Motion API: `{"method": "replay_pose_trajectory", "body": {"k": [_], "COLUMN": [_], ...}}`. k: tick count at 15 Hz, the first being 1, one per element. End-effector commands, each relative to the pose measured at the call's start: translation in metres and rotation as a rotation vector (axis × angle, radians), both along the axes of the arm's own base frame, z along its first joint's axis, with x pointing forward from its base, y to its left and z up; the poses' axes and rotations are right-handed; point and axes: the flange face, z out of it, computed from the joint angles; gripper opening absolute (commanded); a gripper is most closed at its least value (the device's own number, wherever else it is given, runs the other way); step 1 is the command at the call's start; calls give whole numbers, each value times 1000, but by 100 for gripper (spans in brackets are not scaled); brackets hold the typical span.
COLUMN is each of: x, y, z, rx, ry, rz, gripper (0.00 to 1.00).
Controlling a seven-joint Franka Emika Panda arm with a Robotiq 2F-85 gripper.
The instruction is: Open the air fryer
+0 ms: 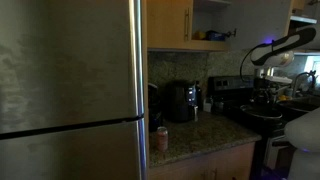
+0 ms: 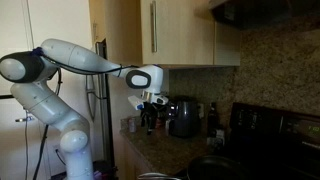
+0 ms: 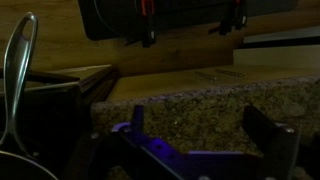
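The air fryer [image 1: 181, 100] is a black boxy appliance standing on the granite counter against the back wall; it also shows in an exterior view [image 2: 183, 117]. My gripper [image 2: 150, 108] hangs from the white arm in the air, apart from the air fryer and at about its height. In an exterior view it [image 1: 265, 92] is over the stove area, well away from the fryer. In the wrist view the two dark fingers [image 3: 200, 130] stand wide apart over the granite with nothing between them. A black object [image 3: 160, 20] fills the top edge; what it is I cannot tell.
A large stainless steel fridge [image 1: 70, 90] fills the near side. A small red-and-white can [image 1: 161, 138] stands on the counter [image 1: 200, 130] beside it. A black stove with a pan [image 1: 262, 115] is under the arm. Wooden cabinets [image 2: 180, 30] hang above.
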Motion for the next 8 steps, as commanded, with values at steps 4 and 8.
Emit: {"method": "replay_pose_trajectory", "body": {"k": [4,8], "x": [0,4], "y": [0,12], "z": [0,-4], "rx": [0,-7], "ry": [0,15], "rz": [-1,34], "gripper": [100,100]}}
